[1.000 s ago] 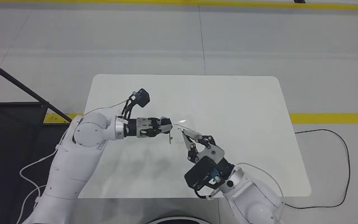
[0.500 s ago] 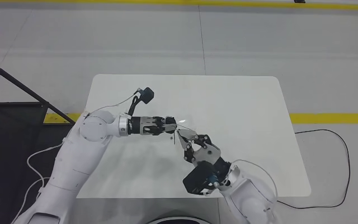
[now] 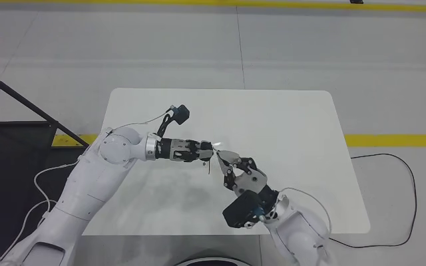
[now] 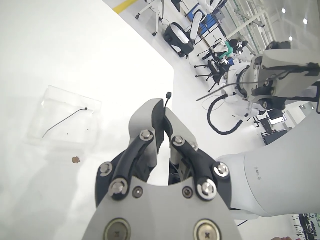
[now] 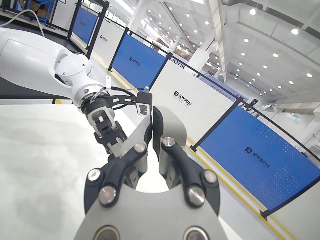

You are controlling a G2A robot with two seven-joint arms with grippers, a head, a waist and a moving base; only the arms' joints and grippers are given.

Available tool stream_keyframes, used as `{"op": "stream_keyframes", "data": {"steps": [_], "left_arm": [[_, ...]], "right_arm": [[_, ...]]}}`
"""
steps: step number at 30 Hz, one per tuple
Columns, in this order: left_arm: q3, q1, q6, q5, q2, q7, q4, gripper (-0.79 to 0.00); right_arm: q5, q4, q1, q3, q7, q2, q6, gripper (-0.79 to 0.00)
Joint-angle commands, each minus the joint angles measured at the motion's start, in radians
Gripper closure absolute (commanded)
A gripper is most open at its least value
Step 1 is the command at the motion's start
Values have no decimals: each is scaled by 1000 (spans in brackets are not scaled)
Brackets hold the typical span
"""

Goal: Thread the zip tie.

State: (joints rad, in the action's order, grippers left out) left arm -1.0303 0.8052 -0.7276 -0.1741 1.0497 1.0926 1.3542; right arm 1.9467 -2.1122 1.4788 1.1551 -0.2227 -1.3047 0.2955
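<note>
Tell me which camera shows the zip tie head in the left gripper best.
Left wrist view: the zip tie sticks out of the shut left gripper, head clear of the fingertips. Top view gives a thin dark sliver; in the right wrist view, the right gripper hides it.

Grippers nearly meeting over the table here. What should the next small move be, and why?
Probably nudge the right gripper toward the head of the zip tie to line them up: the left gripper is shut on the zip tie, head poking past its tips, and the right, shut, sits close by.
</note>
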Motion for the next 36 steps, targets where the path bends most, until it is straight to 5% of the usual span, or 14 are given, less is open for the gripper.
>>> {"op": "stream_keyframes", "data": {"steps": [1, 36], "left_arm": [[-1, 0, 0, 0, 0, 0, 0, 0], [-1, 0, 0, 0, 0, 0, 0, 0]], "right_arm": [[-2, 7, -4, 0, 6, 0, -4, 0], [21, 37, -45, -40, 72, 5, -46, 0]]}}
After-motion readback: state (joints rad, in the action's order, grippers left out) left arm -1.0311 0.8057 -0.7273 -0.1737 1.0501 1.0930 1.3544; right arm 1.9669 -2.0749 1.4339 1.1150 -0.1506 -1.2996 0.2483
